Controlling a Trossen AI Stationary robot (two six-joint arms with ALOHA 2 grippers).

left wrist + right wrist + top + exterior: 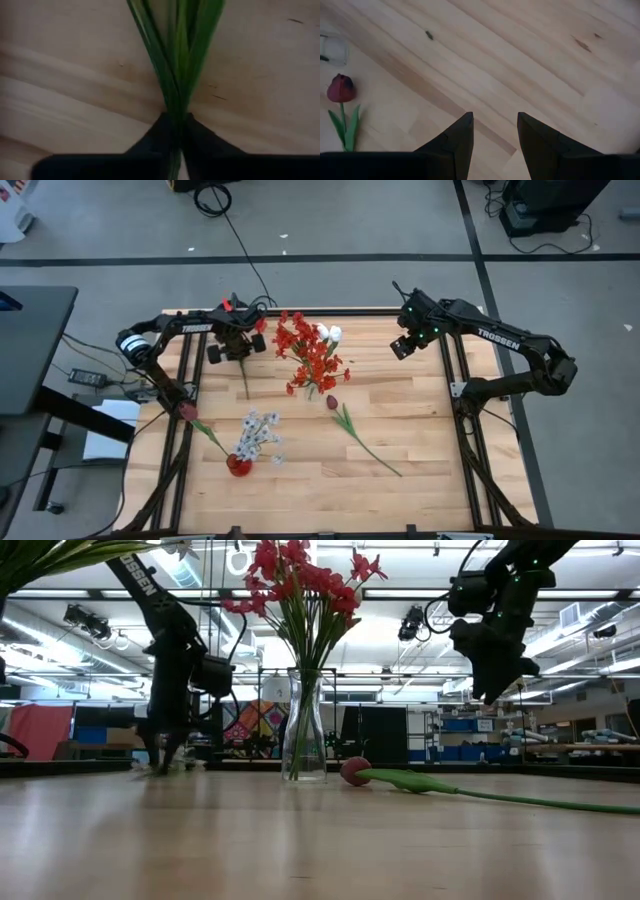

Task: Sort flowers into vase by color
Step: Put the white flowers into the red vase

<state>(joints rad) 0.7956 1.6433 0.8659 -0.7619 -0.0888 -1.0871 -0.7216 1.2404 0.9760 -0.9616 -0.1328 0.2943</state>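
Observation:
My left gripper (238,348) points down at the table's far left and is shut on a green stem with leaves (175,60). That stem (244,378) runs toward the near edge, and its flower head is hidden. A clear glass vase (305,730) holds bright red clusters (308,352) and white tulips (330,333). One dark red tulip (332,401) lies flat on the table, also in the right wrist view (341,88). A second vase (238,466) holds pale sprays (258,435) and a dark red bud (187,411). My right gripper (495,135) hovers open to the right of the glass vase. My left gripper pinches the bundle of green stem and leaves (175,107) between its two fingers (150,137), coming from above and pointing down. The fingers lie across the stem. The stem stretches along the wood away from the fingers; whether it is lifted I cannot tell.
The lying tulip's long stem (372,450) slants toward the near right. Bare wood (420,410) lies under and near the right gripper. Dark frame rails (465,420) run along both table sides. Cables and a dark side table (35,340) sit off the left edge.

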